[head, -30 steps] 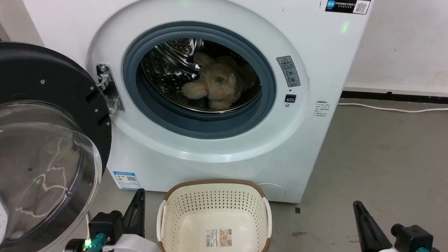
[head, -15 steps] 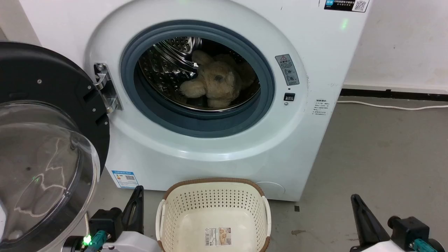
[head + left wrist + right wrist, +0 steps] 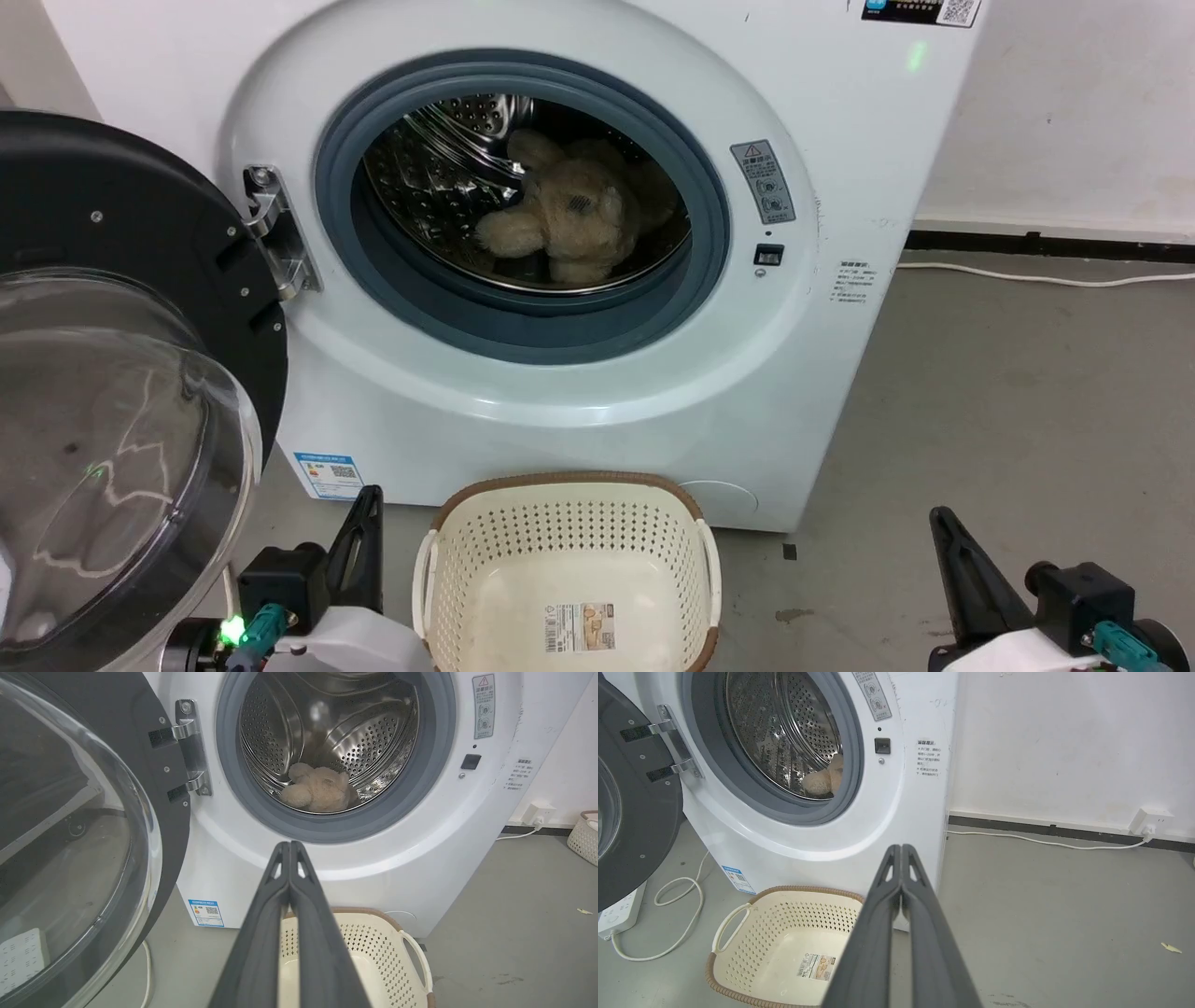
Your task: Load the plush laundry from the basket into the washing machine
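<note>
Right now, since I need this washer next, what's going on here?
The plush laundry lies inside the drum of the washing machine, whose door hangs wide open. The basket on the floor in front is empty apart from its sticker. The left claw and right claw are both shut on nothing, low beside the basket. Loading looks done; the door is not yet closed.

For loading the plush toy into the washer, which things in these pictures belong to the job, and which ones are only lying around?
Belongs to the job: washing machine; plush toy, already inside it; open door; basket; left claw and right claw, both shut.

Just lying about: power strip; white cable; wall socket; small yellowish scrap.
</note>
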Motion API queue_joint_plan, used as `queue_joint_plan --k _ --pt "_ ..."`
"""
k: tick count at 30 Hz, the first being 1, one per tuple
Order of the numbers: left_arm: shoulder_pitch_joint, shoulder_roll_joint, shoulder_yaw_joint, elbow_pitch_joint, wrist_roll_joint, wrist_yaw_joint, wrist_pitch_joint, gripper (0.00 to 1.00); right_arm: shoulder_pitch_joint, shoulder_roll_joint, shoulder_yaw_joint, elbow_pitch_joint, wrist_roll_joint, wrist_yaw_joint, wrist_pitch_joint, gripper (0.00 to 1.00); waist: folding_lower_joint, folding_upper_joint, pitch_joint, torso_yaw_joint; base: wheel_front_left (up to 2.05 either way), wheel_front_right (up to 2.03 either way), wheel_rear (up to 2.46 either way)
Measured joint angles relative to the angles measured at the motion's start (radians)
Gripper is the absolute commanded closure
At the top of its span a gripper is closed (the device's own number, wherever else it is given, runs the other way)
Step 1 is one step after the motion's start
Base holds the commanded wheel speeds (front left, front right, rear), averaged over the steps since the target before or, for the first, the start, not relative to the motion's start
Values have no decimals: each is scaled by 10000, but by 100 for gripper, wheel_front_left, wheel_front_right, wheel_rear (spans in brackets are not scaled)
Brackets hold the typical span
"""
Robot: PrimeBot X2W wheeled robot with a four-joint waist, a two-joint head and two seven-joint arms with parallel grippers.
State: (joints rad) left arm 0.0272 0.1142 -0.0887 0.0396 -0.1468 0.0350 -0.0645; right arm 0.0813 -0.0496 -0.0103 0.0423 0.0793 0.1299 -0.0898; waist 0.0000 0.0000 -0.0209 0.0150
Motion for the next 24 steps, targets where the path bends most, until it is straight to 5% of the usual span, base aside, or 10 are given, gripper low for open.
queue_joint_plan --k 24 --pt "-69 -339 449 -188 769 -178 343 100 -321 0 52 -194 -378 0 495 100 0 0 116 -84 0 0 0"
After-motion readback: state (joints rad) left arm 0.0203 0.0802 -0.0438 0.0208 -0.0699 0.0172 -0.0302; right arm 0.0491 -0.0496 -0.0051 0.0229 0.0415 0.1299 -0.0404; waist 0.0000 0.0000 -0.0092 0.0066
